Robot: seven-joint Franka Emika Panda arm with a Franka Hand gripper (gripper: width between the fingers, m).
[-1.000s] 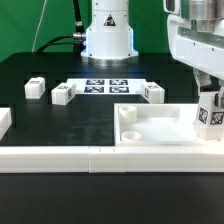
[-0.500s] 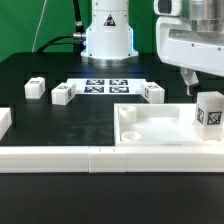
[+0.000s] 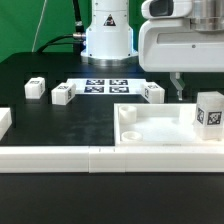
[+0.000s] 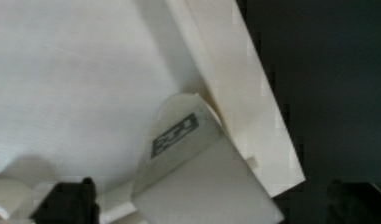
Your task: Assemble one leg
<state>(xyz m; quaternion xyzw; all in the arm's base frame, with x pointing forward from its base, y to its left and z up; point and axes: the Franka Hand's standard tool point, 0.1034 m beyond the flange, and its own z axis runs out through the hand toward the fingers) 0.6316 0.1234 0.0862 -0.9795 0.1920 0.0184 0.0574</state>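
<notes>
Leg's upright in the tray corner, hand's clear of it
The leg [image 3: 210, 111] stands at the tray [image 3: 150, 128] corner on the exterior view's right, I'd guess over a corner hole so it can seat; the hand [image 3: 179, 90] hovers just behind it, higher up, fingers apart and gripping nothing

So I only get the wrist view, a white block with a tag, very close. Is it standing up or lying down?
Observer: Standing upright. The leg sits in the tray-like piece, on the exterior view's right side of it.
Visitor: Is the claw holding it?
Observer: No, the claw hangs clear of it, behind it in the exterior view.
Visitor: Any more blocks?
Observer: Three other legs lie around the marker board.
</notes>
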